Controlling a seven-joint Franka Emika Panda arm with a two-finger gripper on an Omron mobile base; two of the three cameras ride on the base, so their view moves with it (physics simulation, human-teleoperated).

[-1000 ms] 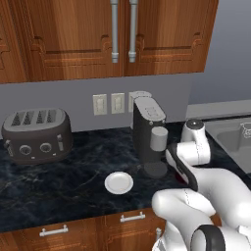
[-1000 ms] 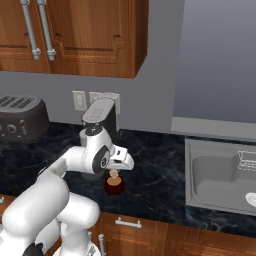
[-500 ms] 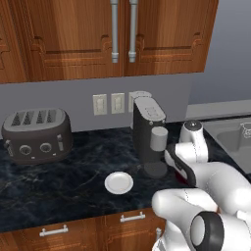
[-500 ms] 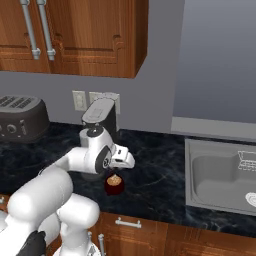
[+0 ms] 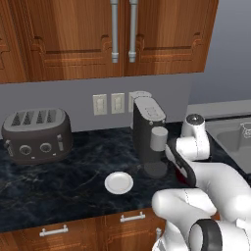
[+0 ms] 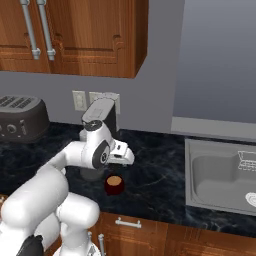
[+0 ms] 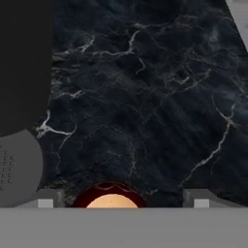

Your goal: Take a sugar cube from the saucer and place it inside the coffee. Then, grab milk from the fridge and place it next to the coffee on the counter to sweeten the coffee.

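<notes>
The coffee [image 6: 114,185], a squat dark red cup with tan liquid, stands on the black marble counter [image 6: 160,167] just right of the coffee machine. My gripper [image 6: 119,167] hangs directly over it, pointing down. In the hand view the gripper [image 7: 125,199] is open, its fingertips [image 7: 46,199] wide apart, with the coffee [image 7: 110,196] below and nothing held. The white saucer [image 5: 118,182] lies bare on the counter [image 5: 68,184], left of the machine's base. The sugar cube is hidden. The milk and the fridge are out of view.
The grey coffee machine [image 5: 149,139] stands at the back wall, close to my hand. A dark toaster [image 5: 36,135] sits far left. A steel sink [image 6: 225,180] is sunk into the counter at the right. Wooden wall cabinets [image 5: 122,34] hang overhead.
The jaws went from shut to wide open while the hand stayed over the coffee. The arm shifted only slightly.
</notes>
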